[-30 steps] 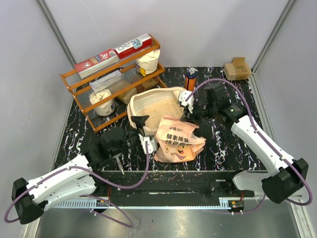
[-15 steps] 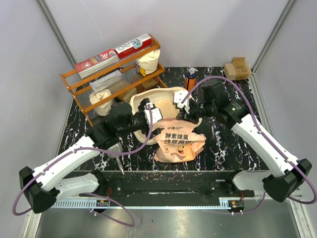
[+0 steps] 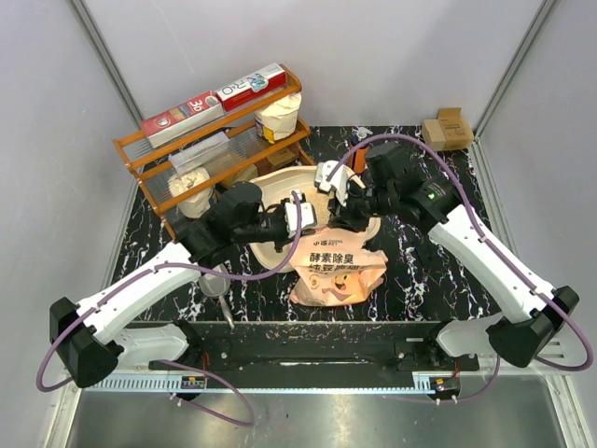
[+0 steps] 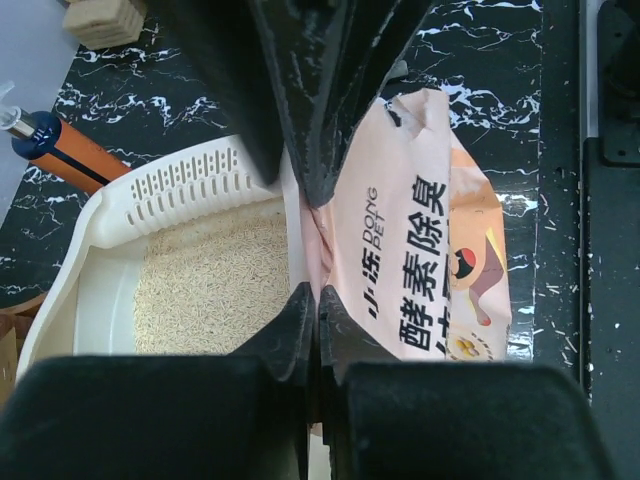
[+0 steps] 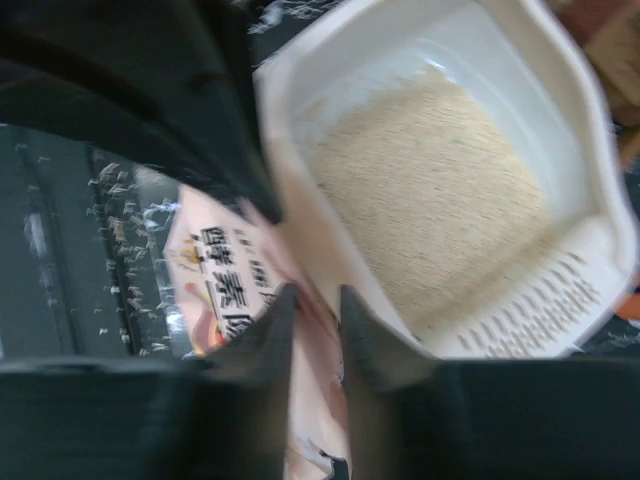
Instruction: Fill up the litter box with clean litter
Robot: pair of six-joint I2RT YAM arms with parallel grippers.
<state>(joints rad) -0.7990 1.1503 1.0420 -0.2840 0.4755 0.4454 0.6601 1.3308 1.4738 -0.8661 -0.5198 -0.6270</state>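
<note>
left jaws clamp and right jaws are opening on the top edge of the litter bag (image 4: 430, 230), lying against the litter box (image 4: 170, 185), part-filled with clean litter (image 4: 210, 290); bag looks soft, floppy, likely heavy: hold its mouth corners

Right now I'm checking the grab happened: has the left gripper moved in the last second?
Yes. From above, the left gripper moved slightly right, over the litter box; it is now shut on the bag.
</note>
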